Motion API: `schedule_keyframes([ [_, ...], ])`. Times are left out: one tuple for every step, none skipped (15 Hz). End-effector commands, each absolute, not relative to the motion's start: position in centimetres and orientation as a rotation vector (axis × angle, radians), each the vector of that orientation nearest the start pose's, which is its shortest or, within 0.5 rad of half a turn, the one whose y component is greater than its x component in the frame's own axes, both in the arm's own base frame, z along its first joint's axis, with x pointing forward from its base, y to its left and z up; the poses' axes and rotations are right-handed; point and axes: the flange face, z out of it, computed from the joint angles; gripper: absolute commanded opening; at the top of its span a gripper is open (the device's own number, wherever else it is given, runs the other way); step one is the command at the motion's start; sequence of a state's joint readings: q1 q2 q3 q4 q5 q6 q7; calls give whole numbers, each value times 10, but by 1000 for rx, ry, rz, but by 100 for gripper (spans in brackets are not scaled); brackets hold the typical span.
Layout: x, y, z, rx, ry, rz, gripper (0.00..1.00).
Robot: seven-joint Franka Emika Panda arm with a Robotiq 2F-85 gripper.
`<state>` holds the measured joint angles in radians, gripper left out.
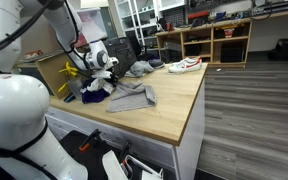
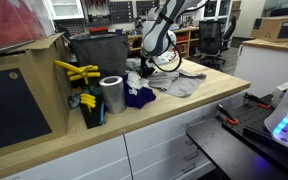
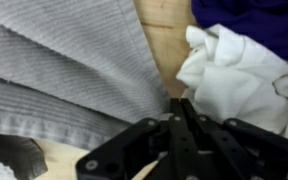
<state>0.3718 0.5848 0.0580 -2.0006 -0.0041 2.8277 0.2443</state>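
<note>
Tool (image 3: 177, 103): pressing its fingers nearly together, gripping the edge of the grey cloth between them; also showing in both exterior views (image 1: 105, 74) (image 2: 147, 63).
Tool height: hanging very low, tip pointing down at the wood; touching it or not, being impossible to tell.
Grey cloth (image 3: 64, 70): being held at its edge by the tool tip, on its left in the wrist view; spreading wide in soft ribbed folds, probably because of lying open, not folded.
White cloth (image 3: 229, 70): crumpling just beside the tip on the opposite side, near but seemingly not touching the fingers.
Gap: running as a narrow bare strip of table (image 3: 164, 25) between both cloths, straight ahead of the tip; closed fingers making a thin point, likely fitting such a narrow place.
Purple cloth (image 3: 246, 12): lying beyond the white cloth, farther from the tool, partly going under it.
Shoe (image 1: 184, 65): sitting well apart from the tool, at the far part of the table.
Metal tin (image 2: 111, 95): standing upright, near the purple cloth, apart from the tool.
</note>
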Motion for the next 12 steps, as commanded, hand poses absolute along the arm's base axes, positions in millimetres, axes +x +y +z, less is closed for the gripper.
schedule_keyframes([
  [611,280,183,-3008,-261,-382,1],
  [620,283,181,-3003,-257,-397,1],
  [630,287,178,-2991,-243,-410,1],
  [638,291,174,-2985,-240,-415,1],
  [645,293,171,-2979,-241,-423,29],
  [651,295,170,-2972,-238,-435,30],
  [656,294,170,-2964,-241,-443,37],
  [660,293,171,-2959,-246,-450,44],
  [664,290,175,-2957,-257,-465,52],
  [666,287,180,-2953,-263,-476,59],
  [666,282,189,-2952,-271,-488,66],
  [665,276,200,-2960,-273,-490,74],
])
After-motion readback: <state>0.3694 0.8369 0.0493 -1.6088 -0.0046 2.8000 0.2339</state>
